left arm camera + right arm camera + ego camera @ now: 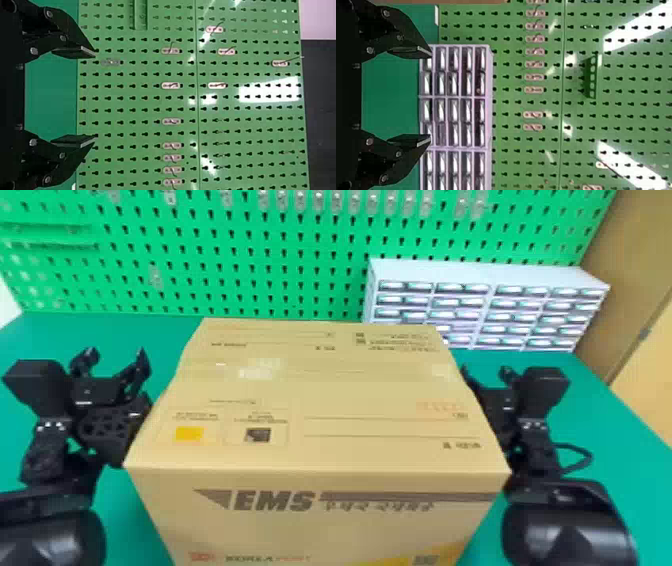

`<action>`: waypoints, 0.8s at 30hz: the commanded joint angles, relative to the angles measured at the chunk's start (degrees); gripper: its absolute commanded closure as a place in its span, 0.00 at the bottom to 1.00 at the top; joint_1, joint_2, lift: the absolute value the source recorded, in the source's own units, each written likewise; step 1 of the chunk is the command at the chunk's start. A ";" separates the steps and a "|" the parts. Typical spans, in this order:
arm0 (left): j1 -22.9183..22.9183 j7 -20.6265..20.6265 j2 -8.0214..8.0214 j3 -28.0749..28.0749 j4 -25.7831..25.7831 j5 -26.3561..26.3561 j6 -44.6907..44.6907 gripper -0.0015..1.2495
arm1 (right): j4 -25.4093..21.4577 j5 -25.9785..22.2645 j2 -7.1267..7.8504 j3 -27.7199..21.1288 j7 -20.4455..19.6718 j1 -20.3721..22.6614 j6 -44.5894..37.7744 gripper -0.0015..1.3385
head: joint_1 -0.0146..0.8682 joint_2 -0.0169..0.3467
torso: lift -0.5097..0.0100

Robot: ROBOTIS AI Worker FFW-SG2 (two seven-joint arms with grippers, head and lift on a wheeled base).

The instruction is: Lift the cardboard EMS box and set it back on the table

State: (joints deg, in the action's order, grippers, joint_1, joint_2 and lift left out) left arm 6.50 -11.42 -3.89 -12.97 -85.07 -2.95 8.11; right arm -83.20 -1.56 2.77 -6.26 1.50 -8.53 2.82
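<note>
Left claw (116,354) — beside cardboard box (320,395)

Green tabletop (600,430), flat, plain. Pale multi-drawer parts cabinet (490,280) stands upright directly on it at the back, drawer fronts facing forward, stacked in rows. Table's right side edge runs forward from near the cabinet's right end; surface also stretches well out left of the cabinet. Forward and left of the cabinet, the cardboard EMS box (320,450) hides the middle of the tabletop; its underside is out of sight, can't tell if it touches the table.
</note>
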 commanded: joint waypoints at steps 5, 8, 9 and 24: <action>-0.70 0.00 -0.33 -2.50 -1.41 0.05 0.07 0.39 | -3.29 1.12 0.83 -6.13 0.00 1.94 -0.01 0.38 | 0.78 0.01 | 0.80; -0.79 -0.35 -0.50 -3.11 -1.76 0.05 0.07 0.39 | -4.43 1.47 0.75 -8.77 0.00 3.00 -0.01 0.38 | 0.78 0.01 | 0.80; -0.87 -0.44 -0.50 -3.29 -1.94 0.05 0.07 0.39 | -4.78 1.47 0.75 -9.47 0.00 3.44 -0.01 0.38 | 0.78 0.01 | 0.80; -1.49 -0.44 -0.50 -4.78 -3.26 0.05 0.24 0.39 | -6.28 2.26 0.66 -11.58 0.00 4.49 -0.27 0.38 | 0.78 0.01 | 0.80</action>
State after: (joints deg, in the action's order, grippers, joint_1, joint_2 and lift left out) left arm 4.87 -11.87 -4.39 -17.65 -88.30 -2.90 8.26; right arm -89.48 0.31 3.48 -18.34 1.49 -3.80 2.71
